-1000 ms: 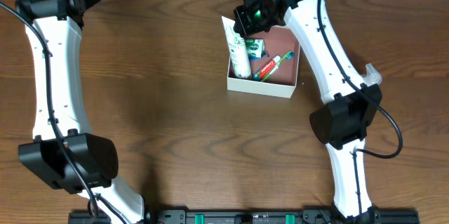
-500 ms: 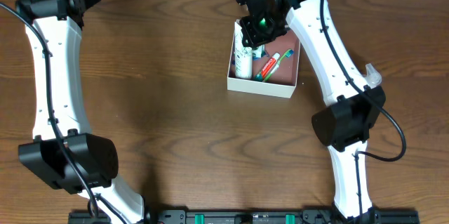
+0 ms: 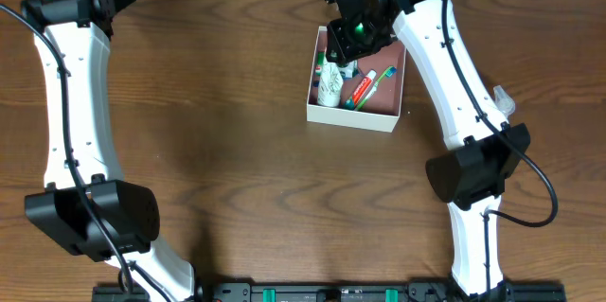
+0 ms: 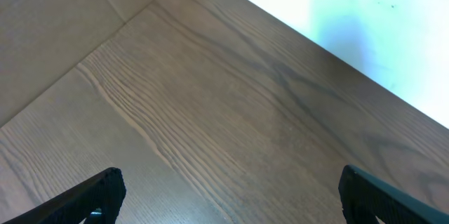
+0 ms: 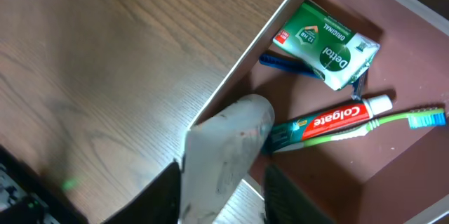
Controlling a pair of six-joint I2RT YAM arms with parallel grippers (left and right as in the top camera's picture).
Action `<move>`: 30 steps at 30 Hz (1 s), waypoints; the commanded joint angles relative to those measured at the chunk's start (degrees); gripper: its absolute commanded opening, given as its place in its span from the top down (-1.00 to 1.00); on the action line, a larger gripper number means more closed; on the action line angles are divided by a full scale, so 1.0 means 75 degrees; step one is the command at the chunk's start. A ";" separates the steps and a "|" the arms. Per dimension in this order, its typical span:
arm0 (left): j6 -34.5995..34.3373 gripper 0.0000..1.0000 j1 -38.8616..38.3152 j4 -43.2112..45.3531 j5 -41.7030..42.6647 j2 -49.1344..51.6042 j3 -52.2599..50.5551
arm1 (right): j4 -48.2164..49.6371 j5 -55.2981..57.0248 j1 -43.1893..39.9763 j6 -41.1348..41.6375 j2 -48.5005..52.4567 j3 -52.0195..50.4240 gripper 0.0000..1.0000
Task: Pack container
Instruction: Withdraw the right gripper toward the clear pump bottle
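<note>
Right gripper point(image 5: 224, 199) hangs over the left wall of the container point(image 3: 352, 115), jaws partly apart and straddling the crimped end of a white tube point(image 5: 228, 140). Whether the pads bear on it I cannot tell. The tube's round end points down just inside that wall, touching the toothpaste point(image 5: 330, 120).

To finish the release well, let the jaws part fully and lift straight up, so the tube lies flat along the wall rather than tipping out over the rim.

A toothbrush point(image 5: 400, 120) and a green soap packet point(image 5: 326, 41) fill the box's middle. Bare table point(image 3: 237, 103) lies to the left. The left gripper point(image 4: 231, 196) is wide open, holding nothing, well apart.
</note>
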 commanded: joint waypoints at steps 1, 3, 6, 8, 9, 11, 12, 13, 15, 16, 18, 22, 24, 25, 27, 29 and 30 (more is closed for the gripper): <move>0.0041 -0.96 0.0015 0.0006 -0.0125 -0.0020 -0.0038 | 0.0038 -0.0026 -0.0085 0.0032 -0.0224 -0.0015 0.17; 0.0041 -0.96 0.0015 0.0006 -0.0125 -0.0020 -0.0038 | 0.0082 -0.0012 -0.0189 0.0099 -0.0256 0.0093 0.12; 0.0041 -0.96 0.0015 0.0006 -0.0125 -0.0020 -0.0038 | 0.0256 0.0032 -0.0458 0.0408 -0.0356 0.0495 0.07; 0.0041 -0.96 0.0015 0.0006 -0.0125 -0.0020 -0.0038 | 0.0356 0.0029 -0.0711 0.0554 -0.0446 0.0912 0.02; 0.0038 -0.96 0.0015 0.0006 -0.0125 -0.0020 -0.0038 | 0.0385 0.0026 -0.0857 0.0609 -0.0513 0.1151 -0.01; 0.0041 -0.96 0.0015 0.0006 -0.0125 -0.0020 -0.0038 | 0.0367 0.0029 -0.1122 0.0632 -0.0662 0.1547 -0.05; 0.0041 -0.96 0.0015 0.0006 -0.0125 -0.0020 -0.0038 | 0.0335 0.0029 -0.1250 0.0632 -0.0752 0.1702 -0.08; 0.0038 -0.96 0.0015 0.0006 -0.0125 -0.0020 -0.0038 | 0.0294 0.0032 -0.1399 0.0644 -0.0854 0.1842 -0.10; 0.0041 -0.96 0.0015 0.0006 -0.0125 -0.0020 -0.0038 | 0.0070 0.0271 -0.1711 0.0892 -0.1093 0.2034 -0.12; 0.0041 -0.96 0.0015 0.0006 -0.0125 -0.0020 -0.0038 | -0.0125 0.0519 -0.1839 0.0994 -0.1218 0.2066 -0.12; 0.0041 -0.96 0.0015 0.0006 -0.0125 -0.0020 -0.0038 | -0.0758 0.1262 -0.2098 0.1116 -0.1501 0.2069 -0.15; 0.0041 -0.96 0.0015 0.0006 -0.0125 -0.0020 -0.0038 | -0.1696 0.2221 -0.2439 0.1023 -0.2078 0.1874 -0.38; 0.0041 -0.96 0.0015 0.0006 -0.0125 -0.0020 -0.0038 | -0.1716 0.2396 -0.2442 0.0697 -0.2328 0.1833 -0.46; 0.0041 -0.96 0.0015 0.0006 -0.0125 -0.0017 -0.0038 | -0.1714 0.2474 -0.2442 0.0612 -0.2474 0.1789 -0.49; 0.0041 -0.96 0.0015 0.0006 -0.0125 -0.0020 -0.0038 | -0.1716 0.2748 -0.2442 0.0539 -0.2702 0.1725 -0.50; 0.0041 -0.96 0.0015 0.0006 -0.0125 -0.0017 -0.0038 | -0.1716 0.2984 -0.2445 0.0525 -0.2940 0.1550 -0.50; 0.0041 -0.96 0.0015 0.0006 -0.0125 -0.0020 -0.0038 | -0.1716 0.3037 -0.2477 0.0414 -0.3069 0.1376 -0.50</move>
